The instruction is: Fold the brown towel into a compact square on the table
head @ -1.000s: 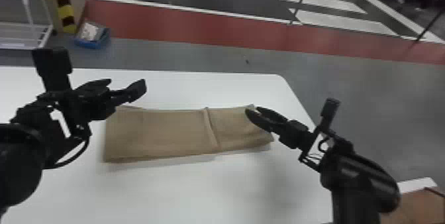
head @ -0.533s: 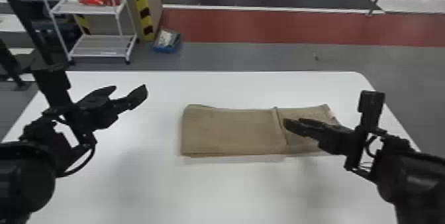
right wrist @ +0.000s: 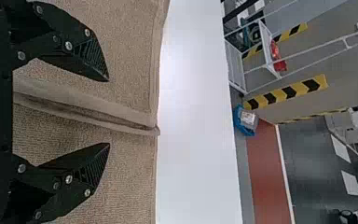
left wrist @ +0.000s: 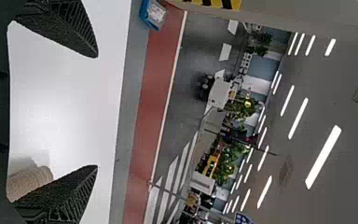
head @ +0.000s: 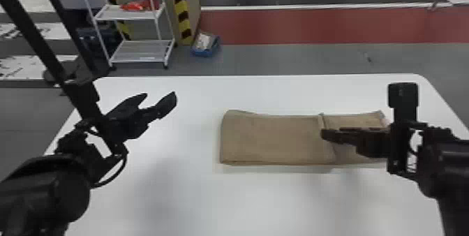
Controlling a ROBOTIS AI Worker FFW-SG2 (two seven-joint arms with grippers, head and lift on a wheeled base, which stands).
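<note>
Right claw [head: 327,135], at right of the head view: released, its two black fingers spread apart over the brown towel [head: 272,139]; whether they touch it is hard to tell. The towel lies on the white table [head: 244,200], right of centre, folded into a long strip with a raised crosswise ridge [head: 321,122]. The right claw hides part of its right end. Left claw [head: 159,102], left of centre, also released, is well apart from the towel. Both arms are cut off by the frame. Beyond, upper left: a white rack [head: 141,50] holding something red [head: 139,6], unclear in shape.
</note>
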